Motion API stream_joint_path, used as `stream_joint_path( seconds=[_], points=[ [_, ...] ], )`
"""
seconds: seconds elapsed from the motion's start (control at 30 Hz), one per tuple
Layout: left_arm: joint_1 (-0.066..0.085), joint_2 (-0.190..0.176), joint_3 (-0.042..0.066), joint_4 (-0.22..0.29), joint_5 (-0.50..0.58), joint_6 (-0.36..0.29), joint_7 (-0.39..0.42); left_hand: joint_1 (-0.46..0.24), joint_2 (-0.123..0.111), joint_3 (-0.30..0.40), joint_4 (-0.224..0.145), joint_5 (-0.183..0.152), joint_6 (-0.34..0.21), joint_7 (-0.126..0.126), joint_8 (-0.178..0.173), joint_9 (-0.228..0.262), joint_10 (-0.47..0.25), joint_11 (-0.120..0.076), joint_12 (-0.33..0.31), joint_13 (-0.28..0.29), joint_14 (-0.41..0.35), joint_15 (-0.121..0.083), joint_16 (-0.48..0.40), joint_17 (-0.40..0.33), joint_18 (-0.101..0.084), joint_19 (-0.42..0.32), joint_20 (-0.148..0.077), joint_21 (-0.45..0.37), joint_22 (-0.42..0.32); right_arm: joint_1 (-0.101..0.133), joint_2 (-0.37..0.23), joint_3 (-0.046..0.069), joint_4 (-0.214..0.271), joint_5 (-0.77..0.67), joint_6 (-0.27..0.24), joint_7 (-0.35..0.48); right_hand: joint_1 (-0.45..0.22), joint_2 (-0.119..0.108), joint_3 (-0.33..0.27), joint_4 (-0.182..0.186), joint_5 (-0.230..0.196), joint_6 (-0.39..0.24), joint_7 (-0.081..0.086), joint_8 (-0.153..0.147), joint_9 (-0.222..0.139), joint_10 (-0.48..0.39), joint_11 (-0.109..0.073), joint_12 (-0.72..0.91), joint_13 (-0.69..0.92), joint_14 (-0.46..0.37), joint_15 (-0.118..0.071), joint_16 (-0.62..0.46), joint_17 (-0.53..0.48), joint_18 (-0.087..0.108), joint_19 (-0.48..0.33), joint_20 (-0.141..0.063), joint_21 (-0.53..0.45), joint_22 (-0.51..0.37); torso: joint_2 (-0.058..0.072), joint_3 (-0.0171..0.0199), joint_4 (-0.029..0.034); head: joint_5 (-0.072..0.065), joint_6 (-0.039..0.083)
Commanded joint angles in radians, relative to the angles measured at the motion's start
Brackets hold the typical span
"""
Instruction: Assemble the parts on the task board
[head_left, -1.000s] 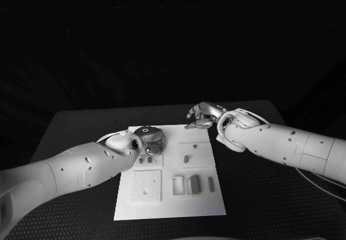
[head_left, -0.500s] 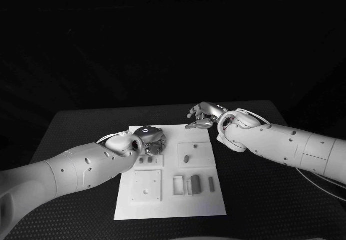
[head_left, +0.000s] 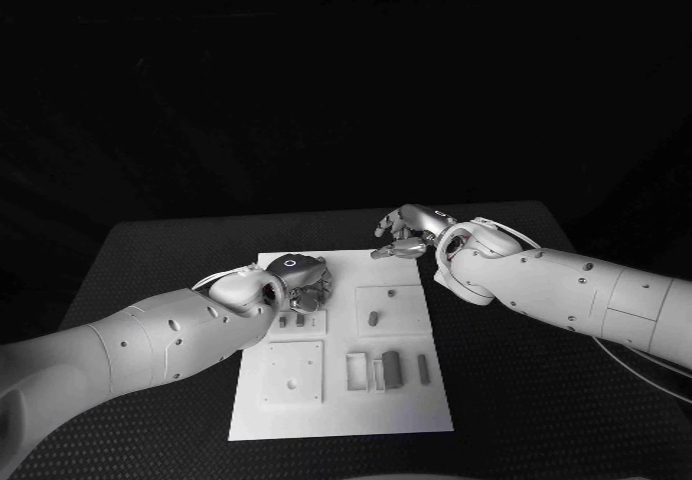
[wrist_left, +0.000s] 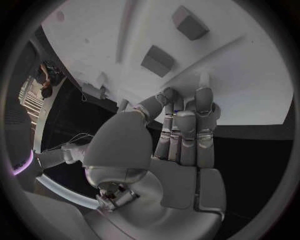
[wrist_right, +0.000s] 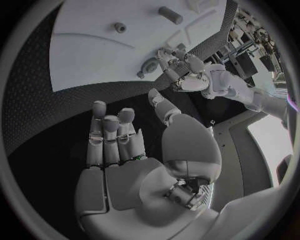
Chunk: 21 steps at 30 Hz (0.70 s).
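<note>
The white task board (head_left: 339, 410) lies in the middle of the black table. Several grey parts rest on it: a short peg (head_left: 372, 318), a block (head_left: 389, 365) and a slim bar (head_left: 423, 368). My left hand (head_left: 296, 280) is over the board's far left corner, fingers together and tips down at the board (wrist_left: 250, 75). A small round part (wrist_right: 148, 64) sits at its fingertips; whether it is gripped is unclear. My right hand (head_left: 407, 232) hovers off the board's far right corner, fingers apart and its palm (wrist_right: 125, 150) empty.
Two grey blocks (wrist_left: 157, 60) (wrist_left: 189, 22) lie on the board just nearer me than my left hand's fingertips. A raised square plate with a hole (head_left: 293, 372) sits near the board's front left. Bare black table surrounds the board on all sides.
</note>
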Motion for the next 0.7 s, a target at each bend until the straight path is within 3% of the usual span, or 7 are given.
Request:
stream_joint_path(
  seconds=[0.03,0.27,0.33,0.47,0.7],
  points=[
    [-0.007,-0.009,-0.003,0.007,0.009,-0.01,0.007,0.0,0.009,0.008,0.0,0.003,0.007,0.0,0.004,0.001,0.032,0.005,0.003,0.017,-0.003,-0.007,-0.007,-0.002,0.095,0.003,-0.003,-0.005,0.001,-0.001,0.0,0.001,0.001,-0.002,0.004,0.009,0.0,0.008,-0.005,0.0,0.003,0.0,0.008,0.005,-0.002,-0.002,0.0,0.003,-0.001,0.002,-0.007,0.007,-0.002,0.014,0.0,0.001,-0.002,0.015,-0.001,-0.0001,0.0005,0.0,0.001],
    [-0.006,-0.032,-0.001,0.033,0.017,-0.027,0.011,-0.001,0.009,0.009,-0.001,0.003,0.008,0.0,0.004,0.002,0.034,0.004,0.003,0.019,-0.002,-0.008,-0.007,-0.002,0.095,0.004,-0.005,-0.005,0.002,-0.001,-0.002,0.001,0.001,-0.002,0.003,0.009,0.0,0.008,-0.005,0.0,0.003,0.001,0.007,0.005,-0.002,-0.002,0.0,0.003,-0.001,0.003,-0.007,0.007,-0.002,0.014,0.0,0.001,-0.002,0.015,-0.001,-0.0001,0.0007,-0.001,0.002],
    [-0.006,-0.038,0.008,0.041,0.019,-0.035,0.013,-0.001,0.009,0.009,-0.001,0.003,0.009,-0.001,0.004,0.002,0.035,0.004,0.003,0.019,-0.002,-0.008,-0.007,-0.002,0.094,0.004,-0.005,-0.005,0.002,-0.001,-0.002,0.001,0.001,-0.002,0.003,0.009,0.0,0.008,-0.005,0.0,0.003,0.0,0.007,0.005,-0.002,-0.002,0.0,0.003,-0.001,0.003,-0.007,0.007,-0.002,0.014,0.0,0.001,-0.002,0.015,-0.001,-0.0002,0.0013,0.0,0.004],
    [-0.006,-0.044,0.013,0.046,0.032,-0.055,0.023,-0.001,0.008,0.01,-0.001,0.003,0.009,-0.001,0.004,0.002,0.036,0.003,0.002,0.02,-0.002,-0.009,-0.007,-0.002,0.094,0.004,-0.006,-0.005,0.002,-0.001,-0.002,0.001,0.002,-0.002,0.003,0.009,0.0,0.008,-0.005,0.0,0.003,0.0,0.007,0.005,-0.002,-0.002,0.0,0.003,-0.001,0.003,-0.007,0.007,-0.002,0.014,0.0,0.001,-0.002,0.015,-0.001,-0.0008,0.0019,0.001,0.004],
    [-0.006,-0.058,0.037,0.055,0.045,-0.08,0.039,0.0,0.008,0.011,-0.001,0.003,0.01,-0.001,0.004,0.002,0.037,0.003,0.002,0.022,-0.001,-0.009,-0.007,-0.002,0.094,0.005,-0.007,-0.006,0.002,-0.001,-0.002,0.001,0.002,-0.002,0.003,0.01,0.0,0.008,-0.005,-0.001,0.003,0.0,0.007,0.005,-0.002,-0.002,0.0,0.004,-0.001,0.003,-0.007,0.007,-0.002,0.014,0.0,0.001,-0.002,0.015,0.0,-0.0008,0.0007,0.004,0.008]
  ],
)
